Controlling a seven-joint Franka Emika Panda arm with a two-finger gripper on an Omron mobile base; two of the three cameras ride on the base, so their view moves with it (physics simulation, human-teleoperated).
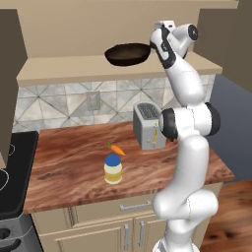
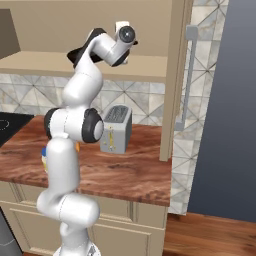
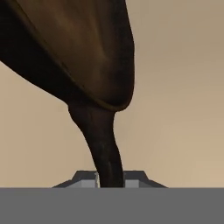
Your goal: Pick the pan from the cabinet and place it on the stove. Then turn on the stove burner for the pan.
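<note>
Left base view: camera behind the arm (image 1: 189, 128) on its left, facing forward and down over the counter (image 1: 74, 167), at middle range, with the stove (image 1: 12, 167) at its left edge. Right base view: camera behind the arm on its right, facing the same counter, with the toaster (image 2: 116, 129) near centre. Both views share the arm, toaster, counter and open cabinet (image 1: 113, 69) shelf. Hand view: camera on the hand, very near, looking along the pan (image 3: 78, 52) handle toward the cabinet's tan inner wall.

The pan (image 3: 87, 52) is seen close up, its dark brown bowl tilted across the upper left. Its handle (image 3: 103, 148) is clamped between the finger tips (image 3: 131, 179) of the gripper (image 3: 110, 180), against a plain tan background.
</note>
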